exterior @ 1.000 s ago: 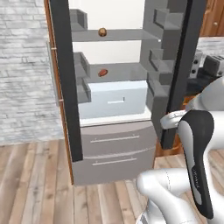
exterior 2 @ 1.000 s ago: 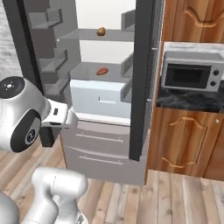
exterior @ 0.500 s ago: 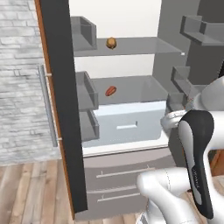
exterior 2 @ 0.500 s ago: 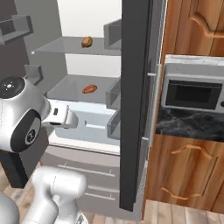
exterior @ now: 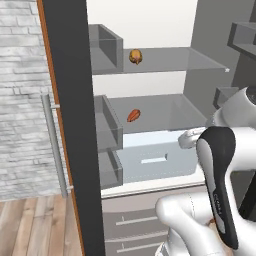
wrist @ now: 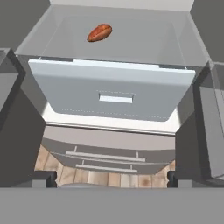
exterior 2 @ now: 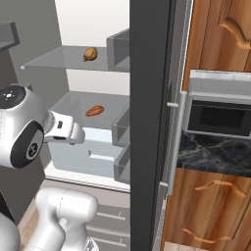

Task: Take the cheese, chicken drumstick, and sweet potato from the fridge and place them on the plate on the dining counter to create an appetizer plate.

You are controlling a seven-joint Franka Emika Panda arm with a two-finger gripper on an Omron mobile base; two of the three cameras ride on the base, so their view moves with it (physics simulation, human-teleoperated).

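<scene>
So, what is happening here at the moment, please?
The robot arm stands in front of the open fridge with its gripper open and empty, holding nothing. The sweet potato lies on the middle shelf, above the pale drawer. The chicken drumstick sits on the shelf above it. Nothing has been picked up yet, and the gripper is not touching either food.

A pale grey brick wall (exterior: 22, 100) stands at the left, above a light wood plank floor (exterior: 30, 227). At the right, warm brown wooden cabinets (exterior 2: 215, 34) with arched door panels rise above and sit below a dark marble tabletop (exterior 2: 211, 154) with pale veins. A grey microwave (exterior 2: 218, 110) with a dark window stands on that tabletop, against its back edge.
</scene>
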